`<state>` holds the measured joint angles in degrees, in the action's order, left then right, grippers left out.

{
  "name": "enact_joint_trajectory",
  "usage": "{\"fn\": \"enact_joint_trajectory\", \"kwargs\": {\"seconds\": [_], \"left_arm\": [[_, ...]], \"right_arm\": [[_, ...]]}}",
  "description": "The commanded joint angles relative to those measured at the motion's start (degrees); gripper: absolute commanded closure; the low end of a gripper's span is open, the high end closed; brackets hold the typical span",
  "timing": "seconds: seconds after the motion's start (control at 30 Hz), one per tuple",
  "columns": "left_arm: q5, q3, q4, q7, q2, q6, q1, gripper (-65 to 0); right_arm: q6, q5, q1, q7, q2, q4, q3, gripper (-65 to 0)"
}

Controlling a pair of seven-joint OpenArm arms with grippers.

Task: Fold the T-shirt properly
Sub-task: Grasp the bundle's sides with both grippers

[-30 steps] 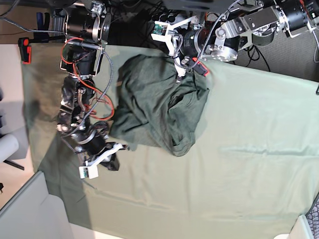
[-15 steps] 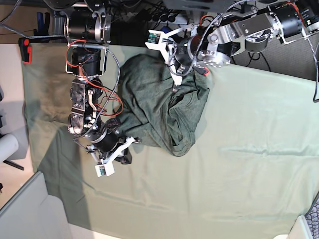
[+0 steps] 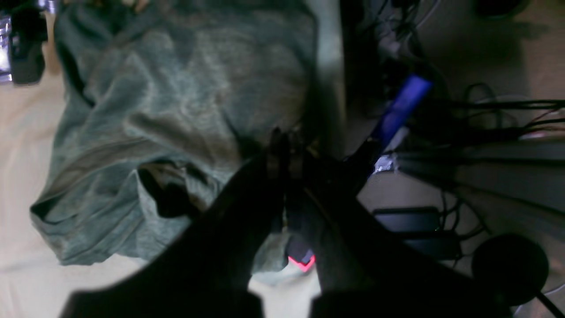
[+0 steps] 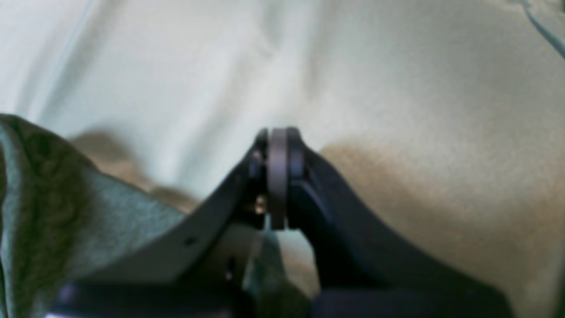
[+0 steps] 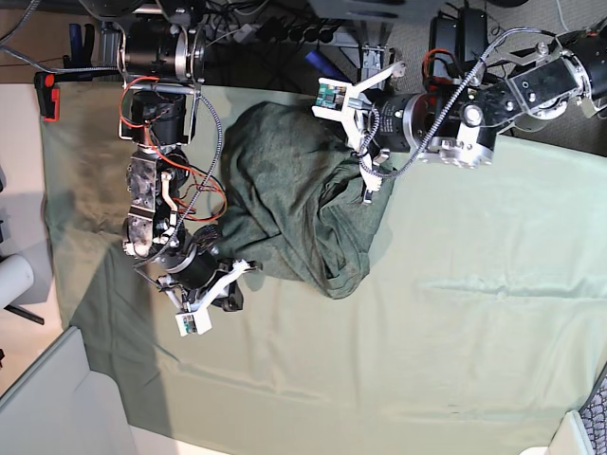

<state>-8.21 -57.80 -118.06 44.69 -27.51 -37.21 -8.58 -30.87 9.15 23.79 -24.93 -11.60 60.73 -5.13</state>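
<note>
1. Base view: a big dark green T-shirt [image 5: 294, 204] lying in a crumpled heap, upper middle of the frame, on the pale green table cloth [image 5: 474, 322].
2. Same view: left gripper [image 5: 368, 196] at the upper right edge of the heap, tips held above the shirt's edge. Jaws pressed tight together. Cannot tell whether any cloth is caught between them.
3. Same view: right gripper [image 5: 230, 301] in the lower left part of the frame, just beside the bottom left edge of the shirt, over the cloth. A small white box with a green board [image 5: 187, 323] on that arm, sticking out toward the bottom.
4. Red and black wires [image 5: 194, 194] curling along the arm on the left.
5. Left wrist view: dark and blurry. Shirt [image 3: 167, 128] filling the upper left, full of folds. Left gripper [image 3: 284, 152] in the middle, clenched, at the shirt's right edge near the table's edge. Blue stick-like thing [image 3: 401, 108] and black cables [image 3: 499, 119] past the table's edge, on the right.
6. Right wrist view: right gripper [image 4: 278, 176] squeezed shut in the middle, nothing between the tips, pale cloth [image 4: 397, 88] behind it. A fold of the shirt [image 4: 53, 194] at the lower left, beside the gripper's left finger [image 4: 207, 221].
</note>
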Motion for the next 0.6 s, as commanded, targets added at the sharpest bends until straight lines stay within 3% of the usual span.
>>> {"fn": "enact_joint_trajectory", "kwargs": {"seconds": [0.0,0.2,0.57], "left_arm": [[-0.20,1.66,-0.24,-1.18,-0.42,-1.57,-0.94,0.0],[-4.35,5.44,4.87,-1.64,-0.44,-2.79,-0.94,0.0],[-0.52,5.42,14.86,-8.94,-0.44,-2.79,-2.16,0.0]], "right_arm": [[-0.42,0.70,1.73,1.11,-0.46,0.87,-0.13,0.0],[-0.42,0.68,1.73,-0.61,-0.46,0.87,-0.13,0.0],[-0.44,0.70,1.70,-3.98,-0.46,0.85,0.68,0.0]]}}
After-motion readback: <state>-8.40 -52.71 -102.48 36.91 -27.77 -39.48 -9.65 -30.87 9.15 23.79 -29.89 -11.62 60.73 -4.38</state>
